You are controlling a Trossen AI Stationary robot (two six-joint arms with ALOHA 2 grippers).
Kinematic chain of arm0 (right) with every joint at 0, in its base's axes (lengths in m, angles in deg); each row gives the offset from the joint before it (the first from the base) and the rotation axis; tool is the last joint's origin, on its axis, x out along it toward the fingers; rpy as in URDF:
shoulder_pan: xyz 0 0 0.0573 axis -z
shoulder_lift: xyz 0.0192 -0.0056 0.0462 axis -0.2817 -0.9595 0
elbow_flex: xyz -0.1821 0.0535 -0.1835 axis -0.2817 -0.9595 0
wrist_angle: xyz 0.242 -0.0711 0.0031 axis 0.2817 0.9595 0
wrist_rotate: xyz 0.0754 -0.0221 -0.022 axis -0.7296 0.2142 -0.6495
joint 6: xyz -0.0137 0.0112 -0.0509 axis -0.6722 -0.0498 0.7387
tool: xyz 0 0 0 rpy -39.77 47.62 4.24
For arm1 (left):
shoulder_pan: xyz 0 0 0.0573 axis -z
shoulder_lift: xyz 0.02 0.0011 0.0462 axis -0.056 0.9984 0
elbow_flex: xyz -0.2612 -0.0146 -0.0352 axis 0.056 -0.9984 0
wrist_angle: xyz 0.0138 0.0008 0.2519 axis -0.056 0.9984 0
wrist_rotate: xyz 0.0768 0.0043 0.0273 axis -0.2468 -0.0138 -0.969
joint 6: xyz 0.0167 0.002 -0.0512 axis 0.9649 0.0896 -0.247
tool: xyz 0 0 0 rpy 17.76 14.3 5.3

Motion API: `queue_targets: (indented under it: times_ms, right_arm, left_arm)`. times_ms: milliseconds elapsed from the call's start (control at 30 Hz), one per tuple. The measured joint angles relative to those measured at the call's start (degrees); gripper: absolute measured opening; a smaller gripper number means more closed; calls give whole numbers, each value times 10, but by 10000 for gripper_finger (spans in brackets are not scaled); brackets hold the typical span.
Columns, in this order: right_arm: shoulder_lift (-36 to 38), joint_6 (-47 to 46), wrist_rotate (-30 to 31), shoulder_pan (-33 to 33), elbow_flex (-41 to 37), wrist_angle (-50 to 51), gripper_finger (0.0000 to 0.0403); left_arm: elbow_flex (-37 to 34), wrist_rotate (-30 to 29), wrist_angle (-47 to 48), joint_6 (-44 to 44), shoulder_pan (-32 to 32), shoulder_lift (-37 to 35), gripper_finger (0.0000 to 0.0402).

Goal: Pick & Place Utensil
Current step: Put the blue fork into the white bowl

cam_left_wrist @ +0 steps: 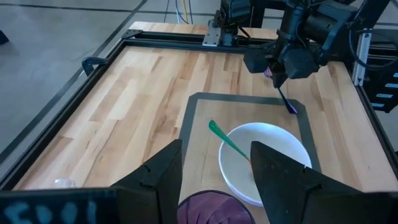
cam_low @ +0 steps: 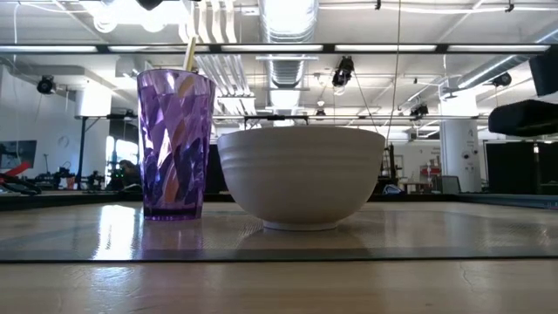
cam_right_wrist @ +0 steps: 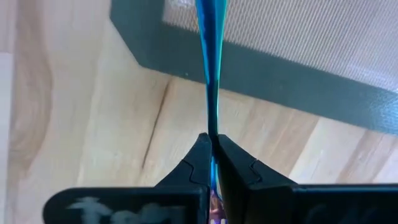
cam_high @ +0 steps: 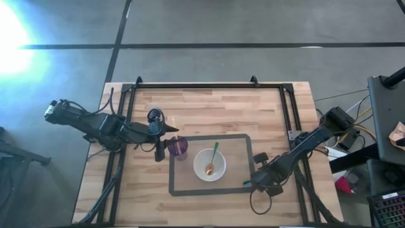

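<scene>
Step in hand, by my reading: the pick of a second utensil. The right gripper (cam_high: pixel 252 184) sits low at the lower right of the high view, at the lower right corner of the taped rectangle (cam_high: pixel 245 137), its jaws pressed together on a thin blue utensil (cam_right_wrist: pixel 208 68). The right wrist view shows the handle pinched edge-on between the two fingers and running away over the dark tape onto the grey mat. Whether the utensil is lifted or touching the table — cannot tell.

One utensil is already placed: a green-handled spoon (cam_high: pixel 212 158) lies in the white bowl (cam_high: pixel 201 158) at the centre of the rectangle, handle propped on the rim toward the upper right. The purple cup (cam_high: pixel 179 147) stands just left of the bowl.

The left gripper (cam_left_wrist: pixel 214 165) hovers over the cup at centre left of the high view, jaws spread, holding nothing.

Next move, as a judgement: raise the blue utensil clear of the table, carry it left to the bowl or cup, and release without knocking the green spoon. The pinch is narrow, so the handle may swivel.

View differences — the low view, like the high view, shows a pale stick (cam_low: pixel 188 52) rising out of the cup; neither gripper shows clearly there. The left wrist view shows the right gripper from the front, with the blue tip (cam_left_wrist: pixel 289 106) pointing down at the tape corner.
</scene>
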Motion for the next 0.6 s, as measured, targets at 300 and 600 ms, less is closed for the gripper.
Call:
queue_targets:
  times_ms: [300, 600]
  right_arm:
    - [79, 0, 54, 0, 0, -6, 9]
    - [182, -17, 186, 0, 1, -54, 9]
  left_arm:
    - [0, 0, -20, 0, 0, 1, 181]
    - [0, -3, -30, -14, 0, 12, 181]
